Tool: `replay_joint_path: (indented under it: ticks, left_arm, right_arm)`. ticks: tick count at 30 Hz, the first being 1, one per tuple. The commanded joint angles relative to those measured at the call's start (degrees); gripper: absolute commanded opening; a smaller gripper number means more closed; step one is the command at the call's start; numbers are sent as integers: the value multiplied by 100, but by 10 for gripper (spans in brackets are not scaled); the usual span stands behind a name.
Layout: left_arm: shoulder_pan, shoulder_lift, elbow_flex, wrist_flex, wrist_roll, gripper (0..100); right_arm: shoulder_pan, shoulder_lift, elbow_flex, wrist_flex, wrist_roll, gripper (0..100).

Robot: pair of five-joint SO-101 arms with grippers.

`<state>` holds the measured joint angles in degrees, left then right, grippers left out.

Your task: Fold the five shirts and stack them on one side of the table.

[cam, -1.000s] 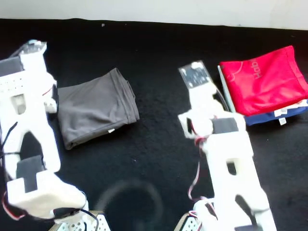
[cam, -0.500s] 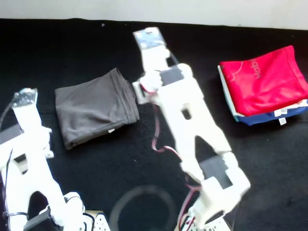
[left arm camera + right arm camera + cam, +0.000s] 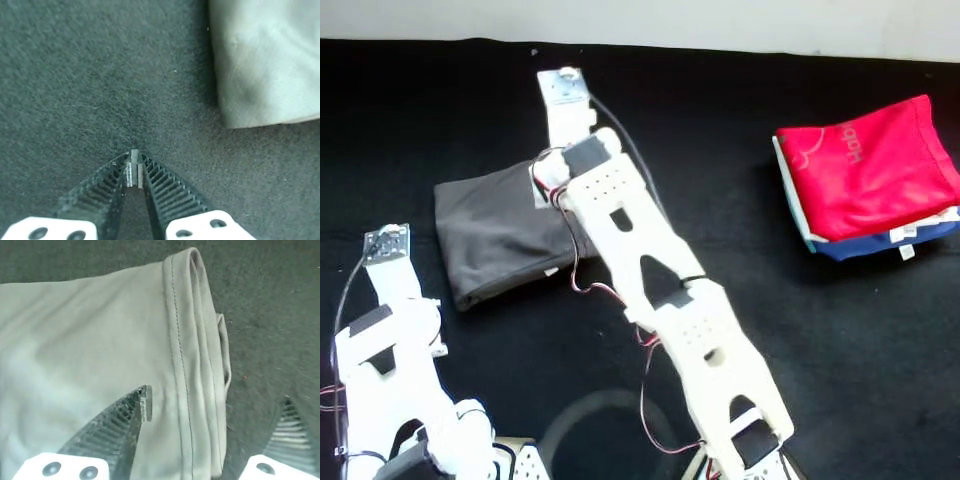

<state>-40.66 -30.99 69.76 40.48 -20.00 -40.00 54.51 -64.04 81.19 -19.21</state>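
Straddling the stitched hem of the folded grey shirt [image 3: 90,340], the right gripper [image 3: 216,402] has its fingers spread wide. One toothed finger sits over the grey fabric, and the other is out past the folded edge, over the black table cover [image 3: 720,100]. Whether either fingertip is touching the cloth, I can't tell.

From the high view, the right arm stretches diagonally from the near edge across to the shirt's right side. The grey shirt lies left of centre on the table, folded into a rough rectangle.

Over on the left, the left gripper [image 3: 133,172] is pinched closed, tips together and holding nothing. It is over bare black cover, with a corner of the grey shirt near but apart from it.

Far right, well apart from the grey one, there's the stack: a red shirt [image 3: 865,165] on top and a blue shirt [image 3: 880,243] peeking out underneath.
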Motion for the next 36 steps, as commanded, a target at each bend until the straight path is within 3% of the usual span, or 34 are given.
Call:
replay_joint_path:
  ticks: [1, 11, 13, 17, 25, 31, 36]
  left_arm:
    - [13, -92, 13, -97, -62, 8]
    - [13, -92, 31, -114, -62, 8]
    - [13, -92, 31, -114, -62, 8]
    - [13, -92, 31, -114, -62, 8]
    - [13, -92, 40, -114, -62, 8]
    - [13, -92, 40, -114, -62, 8]
    - [13, -92, 40, -114, -62, 8]
  right_arm:
    - [-57, 312, -505, -4, -70, 370]
    - [-92, 1279, -681, -31, -44, 361]
    - [-101, 1367, -681, -31, -26, 293]
    - [-92, 1420, -681, -110, 53, 2]
    - [101, 1358, -760, 497, 958, 5]
    - [629, 1376, -2466, 1842, 1204, 5]
    - [1279, 1332, -3380, 2009, 1653, 5]
